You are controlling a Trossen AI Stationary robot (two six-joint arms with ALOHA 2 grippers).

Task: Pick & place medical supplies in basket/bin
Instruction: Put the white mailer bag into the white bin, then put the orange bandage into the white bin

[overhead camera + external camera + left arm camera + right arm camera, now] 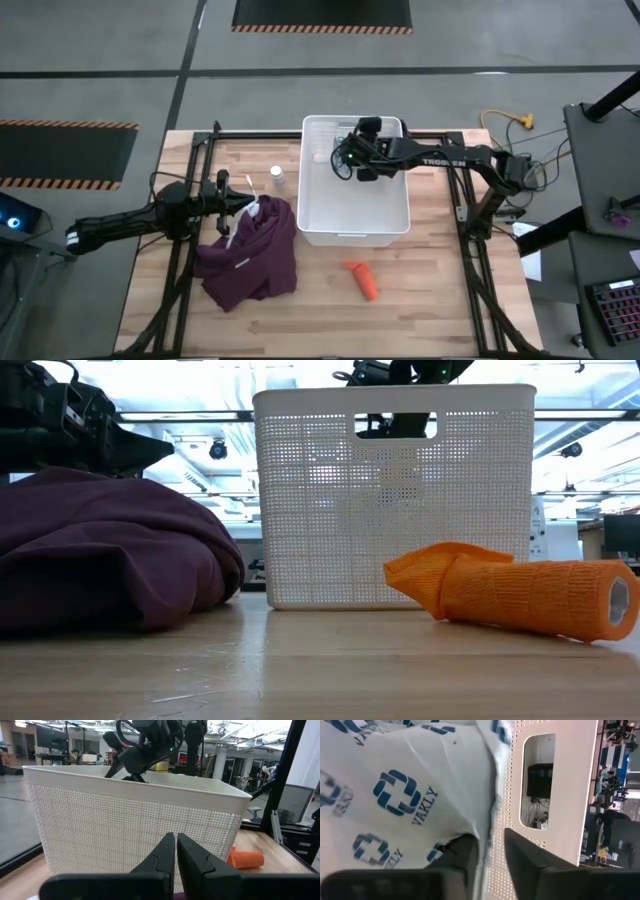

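Note:
The white slatted basket stands mid-table. My right gripper reaches into its far left part and is opening around a flat pale packet printed with blue logos. The orange tube lies on its side on the table near the basket's front, also seen in the low view. One tiny white bottle stands left of the basket; a second does not show. My left gripper is shut, above the far edge of the maroon garment, pointing at the basket's left wall. My right gripper has the packet's edge between its two parted fingers. The packet spreads out in front of the fingers, close to the basket's wall with the handle slot. Whether the packet rests on the basket floor is hidden.
The maroon garment lies heaped on the table's left half and fills the left of the low view. Bare wood lies along the near edge and right of the orange tube. A black frame runs along the table's sides.

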